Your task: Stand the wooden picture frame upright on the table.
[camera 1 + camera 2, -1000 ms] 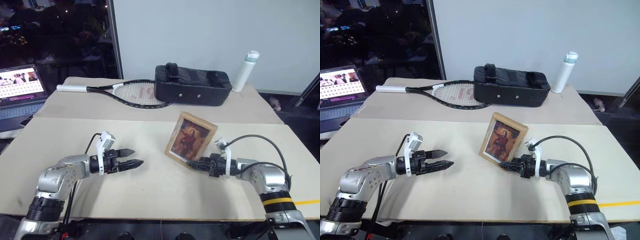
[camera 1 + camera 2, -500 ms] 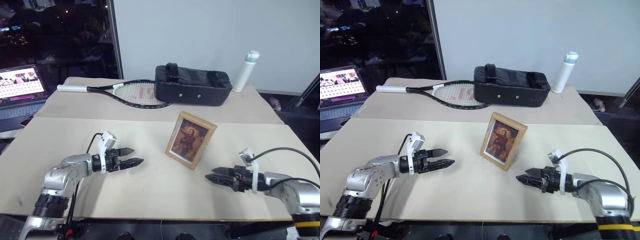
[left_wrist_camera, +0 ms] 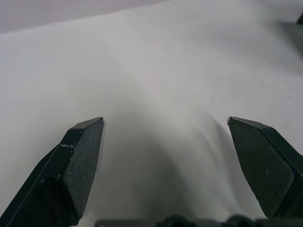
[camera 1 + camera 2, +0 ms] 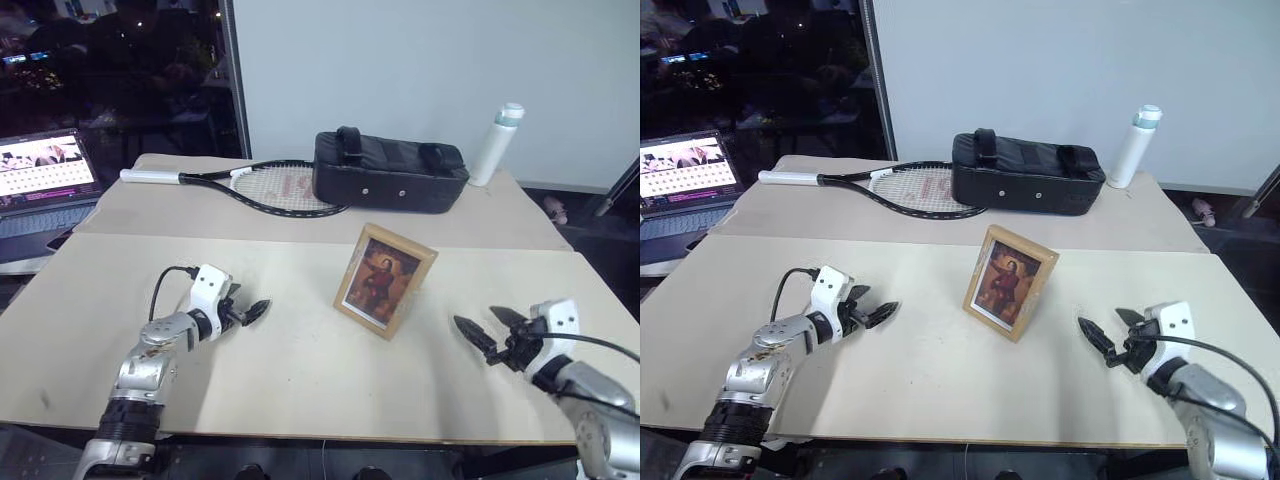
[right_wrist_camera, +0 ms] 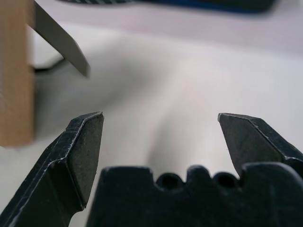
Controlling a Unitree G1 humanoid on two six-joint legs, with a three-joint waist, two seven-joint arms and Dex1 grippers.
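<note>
The wooden picture frame [image 4: 385,280] stands upright on its own near the middle of the table [image 4: 300,380], its reddish-brown portrait facing me. My left gripper [image 4: 255,310] hovers low over the table to the frame's left, pointing at it. It is open and holds nothing, and its fingers [image 3: 78,161] are spread over bare tabletop. My right gripper [image 4: 477,318] is off to the frame's right, clear of it, open and holding nothing. In the right wrist view the frame's light-wood edge [image 5: 16,71] and its fold-out stand [image 5: 61,40] sit beyond one fingertip.
A black bag [image 4: 390,172], a tennis racket [image 4: 265,185] and a white bottle [image 4: 497,143] lie along the far panel. A laptop [image 4: 45,180] sits off the table's left side. The table's right edge is close to my right gripper.
My right gripper has let go of the frame's lower corner and drawn away to the right. The frame stays standing. My left arm has swung its gripper round a little.
</note>
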